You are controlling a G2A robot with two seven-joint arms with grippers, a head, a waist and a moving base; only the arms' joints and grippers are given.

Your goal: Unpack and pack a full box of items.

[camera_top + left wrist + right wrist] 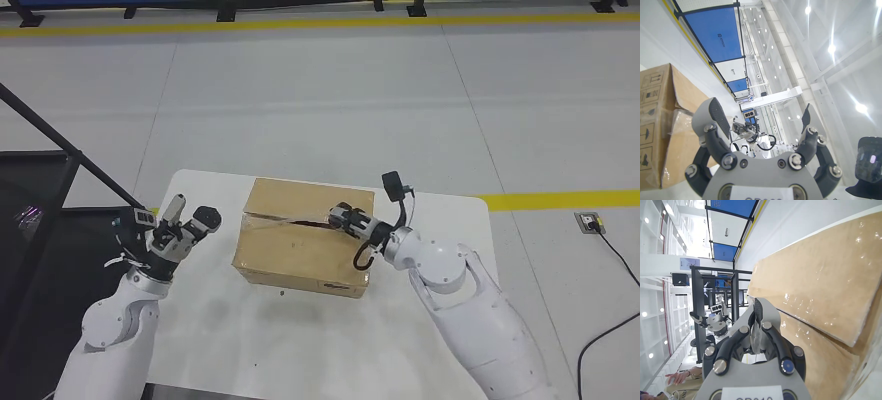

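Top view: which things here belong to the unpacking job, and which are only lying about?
Belong to the job:
- cardboard box on the table
- clear strip, pinched in the right hand over the box top
- left hand, open, beside the box

Only lying about:
- black frame
- floor socket with its cable
- yellow floor line

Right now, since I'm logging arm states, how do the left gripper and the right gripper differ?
The left gripper has its jaws open and empty; the right gripper has them shut on a clear film strip. The left gripper sits beside the box; the right gripper is over its top seam. Same design otherwise.
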